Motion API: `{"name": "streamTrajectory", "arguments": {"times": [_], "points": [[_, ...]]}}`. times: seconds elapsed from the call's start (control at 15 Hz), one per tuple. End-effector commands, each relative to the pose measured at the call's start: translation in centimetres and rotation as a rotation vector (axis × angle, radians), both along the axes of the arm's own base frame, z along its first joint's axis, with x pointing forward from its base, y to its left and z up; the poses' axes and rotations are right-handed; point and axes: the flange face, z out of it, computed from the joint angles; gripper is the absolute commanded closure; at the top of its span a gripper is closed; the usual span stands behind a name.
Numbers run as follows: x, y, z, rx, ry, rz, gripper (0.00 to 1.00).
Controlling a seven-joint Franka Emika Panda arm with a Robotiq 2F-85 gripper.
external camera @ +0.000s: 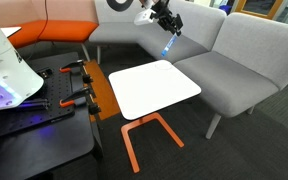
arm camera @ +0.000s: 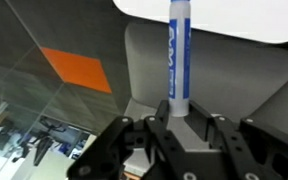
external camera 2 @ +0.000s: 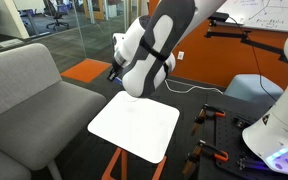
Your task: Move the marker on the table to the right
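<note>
One grey sofa (external camera: 239,55) wraps around the white table (external camera: 134,95), and we see the gripper (external camera: 165,22) high in the air beyond the table's far edge, in front of the sofa back. Its jaws are clamped on the light blue marker (external camera: 170,46), which hangs from them clear of the tabletop.
</note>
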Motion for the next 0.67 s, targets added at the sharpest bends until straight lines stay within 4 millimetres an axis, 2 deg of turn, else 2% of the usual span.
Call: {"name": "streamTrajectory", "arguments": {"times": [0.0, 0.33, 0.6], "points": [[-0.8, 0.9, -1.3, -0.108, -0.081, -0.105, 0.94], [-3.4, 2.7, -5.8, -0.15, -0.099, -0.223, 0.94], [-4.0, 3.1, -6.2, -0.18, -0.146, -0.259, 0.94]]}}
